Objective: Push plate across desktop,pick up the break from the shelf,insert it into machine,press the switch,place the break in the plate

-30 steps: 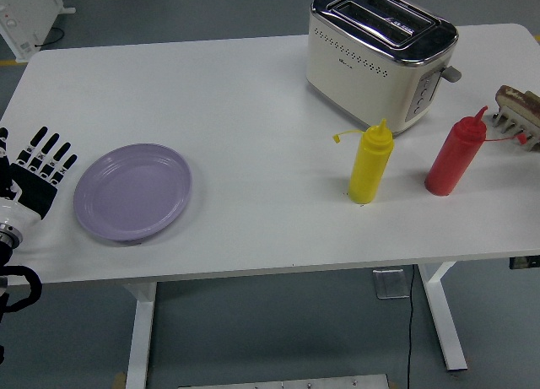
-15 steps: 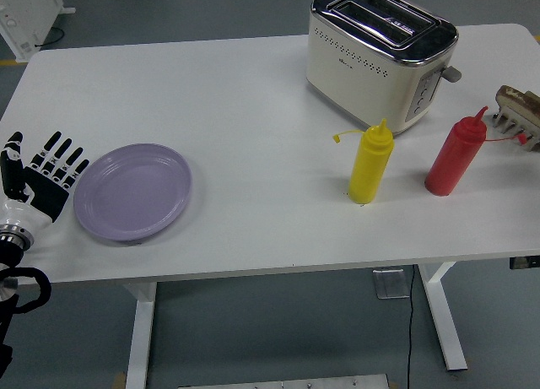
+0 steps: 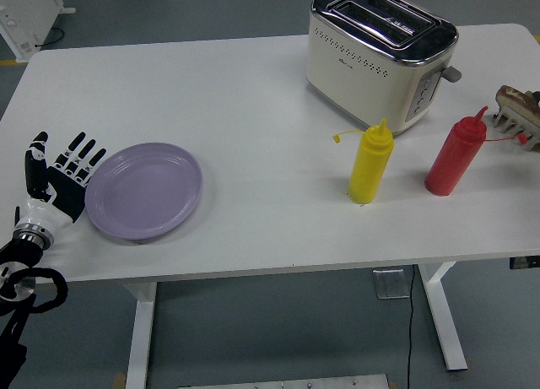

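- The lilac plate (image 3: 145,191) lies flat on the white table (image 3: 236,110) in the left part of the frame, near the table's front edge.
- The left hand (image 3: 61,185) sits at the plate's left rim, fingers spread and straight, palm toward the plate, touching or all but touching the rim; it grips nothing.
- Its black arm comes up from the lower left corner of the frame.
- The right hand is out of view.
- The bread (image 3: 516,96) sits in a small rack (image 3: 516,119) at the far right edge of the frame, partly cut off, so its detail is hard to read.
- The cream and chrome toaster (image 3: 380,55) stands at the upper centre-right, well apart from the plate, with two empty slots on top and its lever side facing right.
- A yellow squeeze bottle (image 3: 370,164) stands upright in front of the toaster, its cap hanging off to the left.
- A red squeeze bottle (image 3: 456,155) stands upright to the right of the yellow one, between it and the rack.
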Robot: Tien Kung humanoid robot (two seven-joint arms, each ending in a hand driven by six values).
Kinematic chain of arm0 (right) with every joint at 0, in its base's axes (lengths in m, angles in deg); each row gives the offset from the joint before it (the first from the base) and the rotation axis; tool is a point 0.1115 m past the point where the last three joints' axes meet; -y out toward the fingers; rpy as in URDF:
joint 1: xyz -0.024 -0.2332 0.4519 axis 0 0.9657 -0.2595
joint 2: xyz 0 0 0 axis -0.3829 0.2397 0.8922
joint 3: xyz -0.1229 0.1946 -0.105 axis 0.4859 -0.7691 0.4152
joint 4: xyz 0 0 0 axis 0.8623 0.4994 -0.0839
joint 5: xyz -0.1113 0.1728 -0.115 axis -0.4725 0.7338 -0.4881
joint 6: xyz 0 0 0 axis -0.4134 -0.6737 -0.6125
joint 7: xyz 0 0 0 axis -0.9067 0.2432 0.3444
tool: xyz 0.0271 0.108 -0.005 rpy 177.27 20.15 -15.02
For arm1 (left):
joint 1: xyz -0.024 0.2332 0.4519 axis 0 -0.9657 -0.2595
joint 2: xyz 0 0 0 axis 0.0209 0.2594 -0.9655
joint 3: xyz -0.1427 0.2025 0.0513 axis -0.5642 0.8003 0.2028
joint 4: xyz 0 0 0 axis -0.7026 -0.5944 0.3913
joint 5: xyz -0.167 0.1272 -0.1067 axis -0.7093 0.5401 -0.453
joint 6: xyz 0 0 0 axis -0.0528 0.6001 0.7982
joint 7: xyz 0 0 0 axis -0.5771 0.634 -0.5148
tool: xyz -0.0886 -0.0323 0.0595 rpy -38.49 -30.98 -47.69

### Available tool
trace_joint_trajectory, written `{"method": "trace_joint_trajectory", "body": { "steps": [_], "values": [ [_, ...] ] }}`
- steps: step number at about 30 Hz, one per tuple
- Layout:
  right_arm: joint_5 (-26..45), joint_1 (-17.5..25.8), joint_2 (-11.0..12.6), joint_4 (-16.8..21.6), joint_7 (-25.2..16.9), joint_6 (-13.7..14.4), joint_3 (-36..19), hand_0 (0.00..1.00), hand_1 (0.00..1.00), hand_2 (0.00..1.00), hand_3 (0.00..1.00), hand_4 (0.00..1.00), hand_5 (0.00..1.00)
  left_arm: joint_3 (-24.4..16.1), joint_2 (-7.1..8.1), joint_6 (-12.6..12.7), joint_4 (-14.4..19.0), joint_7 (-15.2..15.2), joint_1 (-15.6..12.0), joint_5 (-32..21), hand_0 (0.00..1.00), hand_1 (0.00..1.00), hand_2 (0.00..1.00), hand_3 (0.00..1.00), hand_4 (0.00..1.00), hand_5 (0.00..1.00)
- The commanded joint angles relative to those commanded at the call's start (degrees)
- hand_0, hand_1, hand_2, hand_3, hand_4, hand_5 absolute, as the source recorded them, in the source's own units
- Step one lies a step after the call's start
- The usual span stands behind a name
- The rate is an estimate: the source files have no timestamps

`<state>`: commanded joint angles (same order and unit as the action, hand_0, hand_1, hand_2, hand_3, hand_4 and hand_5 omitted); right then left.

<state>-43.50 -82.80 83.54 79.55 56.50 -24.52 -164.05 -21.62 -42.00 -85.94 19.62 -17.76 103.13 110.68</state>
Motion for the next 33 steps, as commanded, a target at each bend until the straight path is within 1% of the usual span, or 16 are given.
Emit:
{"method": "trace_joint_trajectory", "body": {
  "steps": [7,12,17,22,23,28,29,33],
  "values": [
    [-0.9,0.6,0.7,1.3,0.8,-2.5,0.4,0.861,0.808,0.826,0.822,0.782,0.193,1.9,-0.81,-0.3,0.7,0.1,0.7,-0.7,0.906,0.852,0.899,0.806,0.704,0.998],
    [-1.8,0.7,0.9,1.6,1.6,-3.3,0.7,0.86,0.808,0.827,0.822,0.782,0.193,3.5,-1.46,-0.4,1.0,0.2,1.4,-1.1,0.906,0.852,0.899,0.806,0.704,0.998],
    [-3.6,0.3,1.0,1.5,2.7,-3.9,1.6,0.857,0.808,0.825,0.822,0.778,0.188,5.6,-2.5,-0.5,1.2,0.2,2.6,-1.6,0.906,0.852,0.899,0.806,0.705,0.998],
    [-5.2,-0.9,0.9,0.5,3.7,-3.7,3.3,0.857,0.808,0.825,0.822,0.778,0.188,7.6,-3.51,-0.6,1.1,0.3,3.9,-2.1,0.906,0.852,0.899,0.806,0.705,0.998],
    [-5.5,-1.1,0.9,0.2,3.9,-3.5,3.6,0.825,0.777,0.781,0.795,0.769,0.177,7.9,-3.74,-0.6,1.0,0.3,4.1,-2.2,0.905,0.852,0.9,0.806,0.706,0.998],
    [-8.0,-2.7,0.7,-1.2,4.9,-2.8,5.5,0.825,0.777,0.781,0.795,0.769,0.177,9.5,-4.73,-0.7,1.0,0.3,5.3,-2.5,0.905,0.852,0.9,0.806,0.706,0.998],
    [-8.6,-2.9,0.7,-1.4,5.0,-2.6,5.9,0.78,0.74,0.74,0.76,0.751,0.162,9.8,-4.86,-0.7,1.0,0.3,5.5,-2.5,0.905,0.852,0.901,0.806,0.707,0.998],
    [-10.6,-4.0,0.6,-2.3,5.6,-1.6,7.0,0.78,0.74,0.74,0.76,0.751,0.162,10.9,-5.27,-0.8,1.0,0.4,6.2,-2.7,0.905,0.852,0.901,0.806,0.707,0.998]
  ]
}}
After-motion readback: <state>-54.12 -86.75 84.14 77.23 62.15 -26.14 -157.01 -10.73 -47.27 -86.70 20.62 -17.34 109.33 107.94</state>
